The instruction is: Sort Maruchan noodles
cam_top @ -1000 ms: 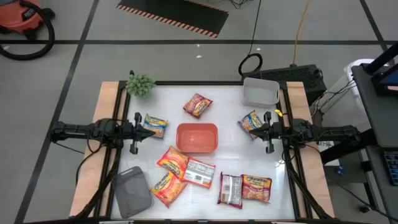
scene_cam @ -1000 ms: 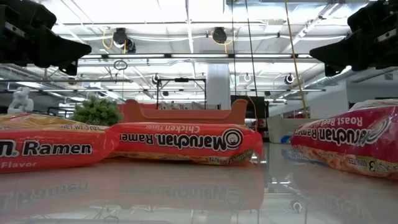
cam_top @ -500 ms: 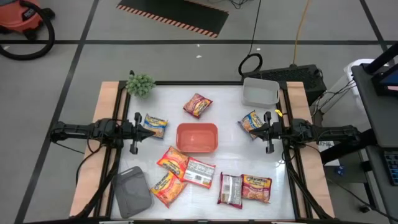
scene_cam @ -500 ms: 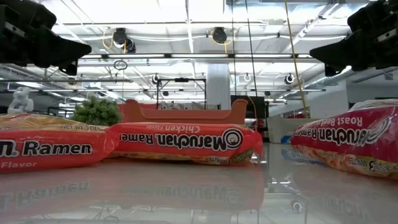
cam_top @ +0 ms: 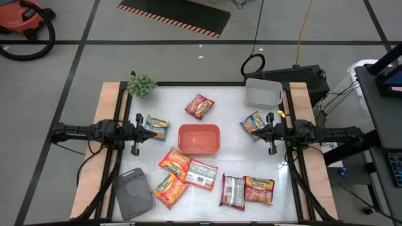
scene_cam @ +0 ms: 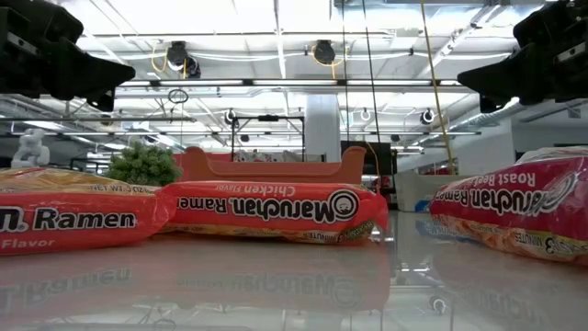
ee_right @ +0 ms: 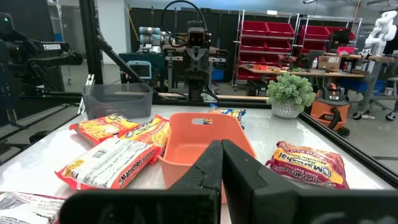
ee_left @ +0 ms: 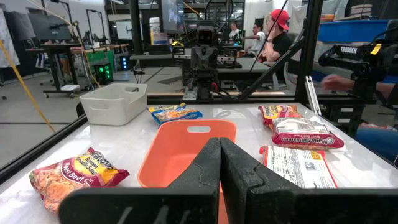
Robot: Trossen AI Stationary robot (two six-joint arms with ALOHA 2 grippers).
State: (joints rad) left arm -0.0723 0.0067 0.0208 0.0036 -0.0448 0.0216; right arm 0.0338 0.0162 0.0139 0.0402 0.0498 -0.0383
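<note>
Several Maruchan packets lie flat on the white table. In the high view a blue-yellow packet point(cam_top: 156, 126) sits just beyond my left gripper point(cam_top: 146, 134), and another blue-yellow packet point(cam_top: 254, 122) lies by my right gripper point(cam_top: 260, 132). A red packet point(cam_top: 199, 105) is near the far edge. Two orange packets point(cam_top: 174, 163) point(cam_top: 166, 188), a white-backed packet point(cam_top: 201, 174), a second white-backed packet point(cam_top: 233, 191) and a red-pink packet point(cam_top: 259, 189) lie toward the near edge. Both grippers hover shut above the table, facing each other across the red tray point(cam_top: 199, 139); the shut fingertips show in the wrist views point(ee_left: 220, 146) point(ee_right: 221, 149).
A grey tray point(cam_top: 134, 193) sits at the near left corner and a clear tray point(cam_top: 262, 93) at the far right corner. A small green plant point(cam_top: 142, 85) stands at the far left corner. Black frame rails border the table. People stand in the room beyond point(ee_left: 280, 37).
</note>
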